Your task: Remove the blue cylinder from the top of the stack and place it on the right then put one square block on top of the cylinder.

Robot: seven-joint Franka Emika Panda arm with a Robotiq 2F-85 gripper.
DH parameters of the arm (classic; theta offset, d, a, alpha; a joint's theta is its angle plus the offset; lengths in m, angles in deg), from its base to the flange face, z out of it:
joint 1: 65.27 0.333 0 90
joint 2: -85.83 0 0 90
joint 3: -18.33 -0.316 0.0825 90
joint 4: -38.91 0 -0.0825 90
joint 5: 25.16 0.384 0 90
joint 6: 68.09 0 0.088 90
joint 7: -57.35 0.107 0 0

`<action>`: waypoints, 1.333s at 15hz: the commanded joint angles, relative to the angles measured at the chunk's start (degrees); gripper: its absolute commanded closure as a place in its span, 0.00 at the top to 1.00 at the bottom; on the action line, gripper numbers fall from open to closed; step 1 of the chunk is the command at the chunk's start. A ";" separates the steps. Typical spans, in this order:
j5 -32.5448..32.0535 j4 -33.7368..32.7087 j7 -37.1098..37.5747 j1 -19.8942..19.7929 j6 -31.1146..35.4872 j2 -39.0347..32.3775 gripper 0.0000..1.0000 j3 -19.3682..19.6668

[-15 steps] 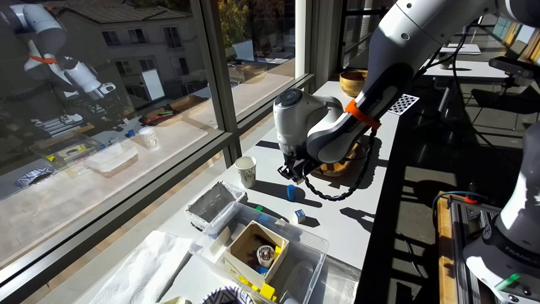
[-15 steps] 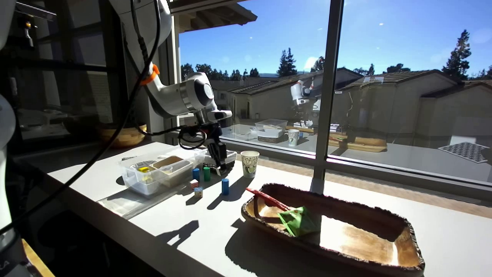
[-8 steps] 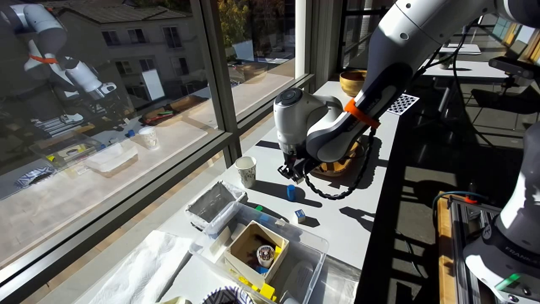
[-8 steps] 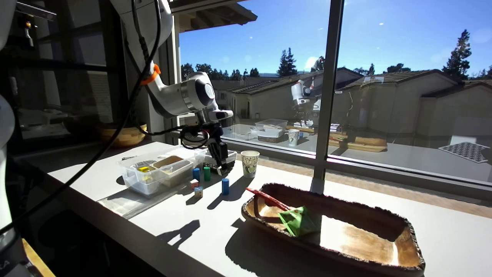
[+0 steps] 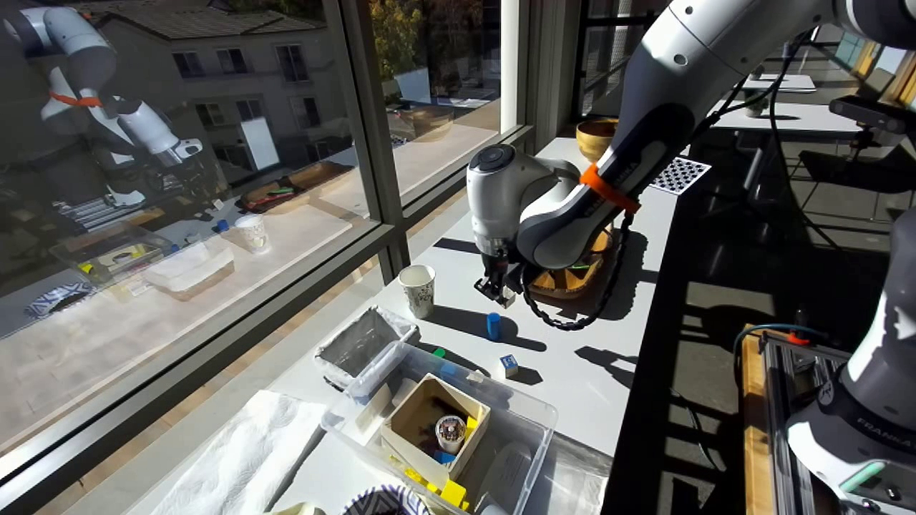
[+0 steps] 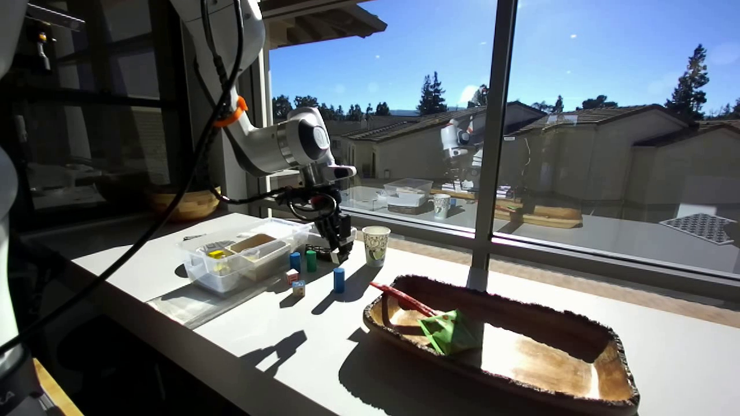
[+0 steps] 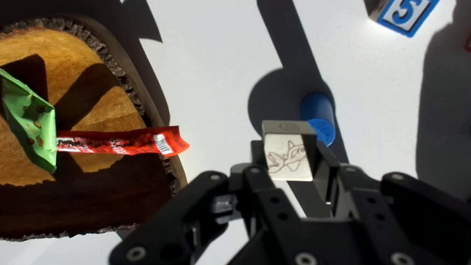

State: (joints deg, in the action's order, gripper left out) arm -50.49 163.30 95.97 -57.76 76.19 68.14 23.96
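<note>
Gripper (image 7: 292, 157), black and two-fingered, pinches a pale, square wooden block (image 7: 289, 159) by opposite sides; a fish is drawn on one face. Held by its flanks, the block has its underside free, presumably to settle flat on what waits below.

That is likely the small bright-blue cylinder (image 5: 494, 327), standing upright on the white surface (image 7: 213, 66) with nothing stacked beneath it, so the first half of the job looks done to me. On end, it offers a flat top as a pedestal, and its place apart from other pieces leaves room to work. Both exterior views show air between block and cylinder. Seen from the wrist, the block overlaps the cylinder only partly, so some sideways aligning may be needed; let go off-centre, it could topple the cylinder.

Near the clear plastic bin (image 6: 217, 282), perhaps meant as spares, sit a green cylinder (image 6: 311, 262), a second blue cylinder (image 6: 295, 262), a red-and-white block (image 6: 292, 277) and a blue-and-white block (image 6: 298, 289). A bark-edged wooden tray (image 6: 537, 352) lies on the bright-blue cylinder's other side.
</note>
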 commanded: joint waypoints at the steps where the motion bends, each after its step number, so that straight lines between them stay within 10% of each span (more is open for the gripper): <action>1: 4.80 -0.55 -7.46 -1.63 2.17 -0.82 0.10 -1.10; 20: 17.76 -6.46 -24.94 -3.39 -0.40 -6.71 0.10 -2.51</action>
State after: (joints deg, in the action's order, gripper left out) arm -34.59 158.13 72.89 -60.57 77.03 62.55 22.15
